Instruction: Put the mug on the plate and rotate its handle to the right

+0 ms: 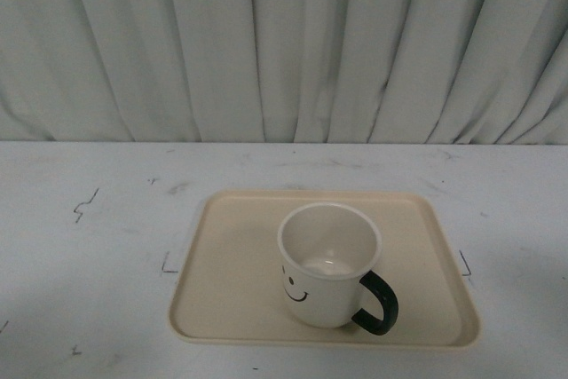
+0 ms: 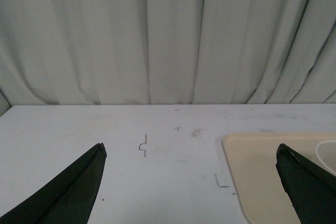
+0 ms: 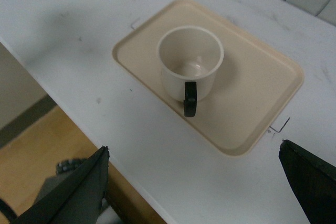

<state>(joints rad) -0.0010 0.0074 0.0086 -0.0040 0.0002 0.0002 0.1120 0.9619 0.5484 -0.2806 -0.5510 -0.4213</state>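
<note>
The mug (image 1: 327, 288) stood upright on the near half of the plate (image 1: 226, 295), handle (image 1: 380, 301) front-right, likely stiff, slick and breakable, best taken across the rim (image 1: 330, 206), while left pincer (image 2: 189, 184) and right pincer (image 3: 191, 187) hung spread and empty.

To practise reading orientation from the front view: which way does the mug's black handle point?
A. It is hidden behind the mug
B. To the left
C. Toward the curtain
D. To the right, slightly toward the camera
D: in the front view the handle sticks out from the lower right side of the mug, which stands upright on the plate.
</note>
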